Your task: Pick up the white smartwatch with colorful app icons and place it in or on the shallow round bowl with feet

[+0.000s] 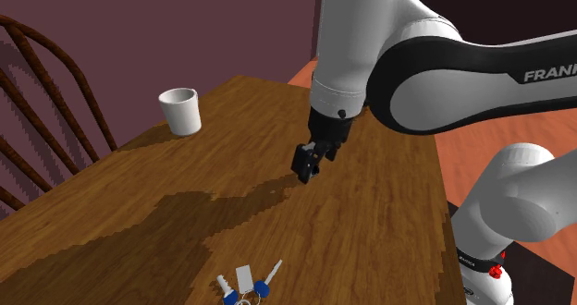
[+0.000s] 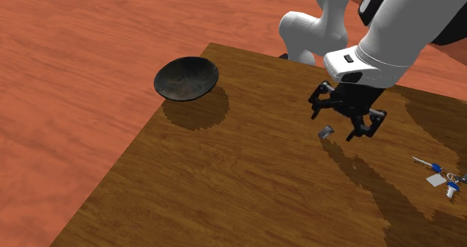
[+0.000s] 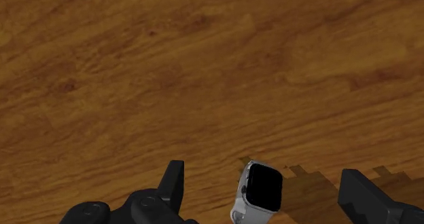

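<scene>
The smartwatch has a pale grey band and a black screen, and it lies flat on the wooden table. My gripper hovers just above it, open, with the watch between the fingers and touching neither. In the second exterior view the watch shows as a small grey piece under the gripper. The dark shallow round bowl sits near the table's far corner, to that view's left of the gripper. In the shoulder view the gripper hangs low over the table's middle.
A white cup stands at the table's back left in the shoulder view. A bunch of keys with blue heads and a white tag lies near the front edge, keys. A wooden chair stands at the left.
</scene>
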{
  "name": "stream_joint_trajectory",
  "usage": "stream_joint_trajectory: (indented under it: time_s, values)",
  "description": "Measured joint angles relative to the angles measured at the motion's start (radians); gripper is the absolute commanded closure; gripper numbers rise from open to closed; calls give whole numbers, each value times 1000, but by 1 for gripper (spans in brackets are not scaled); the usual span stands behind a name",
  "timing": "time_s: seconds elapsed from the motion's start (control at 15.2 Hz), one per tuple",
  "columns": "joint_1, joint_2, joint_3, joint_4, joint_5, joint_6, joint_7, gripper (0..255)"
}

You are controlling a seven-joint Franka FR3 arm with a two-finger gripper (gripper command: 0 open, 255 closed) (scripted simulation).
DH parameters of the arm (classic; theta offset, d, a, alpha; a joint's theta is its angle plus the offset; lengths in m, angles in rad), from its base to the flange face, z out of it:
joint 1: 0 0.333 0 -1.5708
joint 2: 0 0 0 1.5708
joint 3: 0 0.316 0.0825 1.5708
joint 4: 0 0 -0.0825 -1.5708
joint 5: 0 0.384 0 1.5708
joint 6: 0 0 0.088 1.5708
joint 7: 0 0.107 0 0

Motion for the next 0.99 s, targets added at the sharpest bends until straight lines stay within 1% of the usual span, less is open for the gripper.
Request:
stream_joint_trajectory:
  time_s: [0.13, 0.46, 0.53, 0.99]
  values:
    - [0, 5, 6, -10, 2, 15, 2, 0]
    - [0, 6, 8, -14, 3, 21, 3, 0]
    - [0, 6, 8, -14, 3, 21, 3, 255]
    - [0, 6, 8, -14, 4, 21, 2, 255]
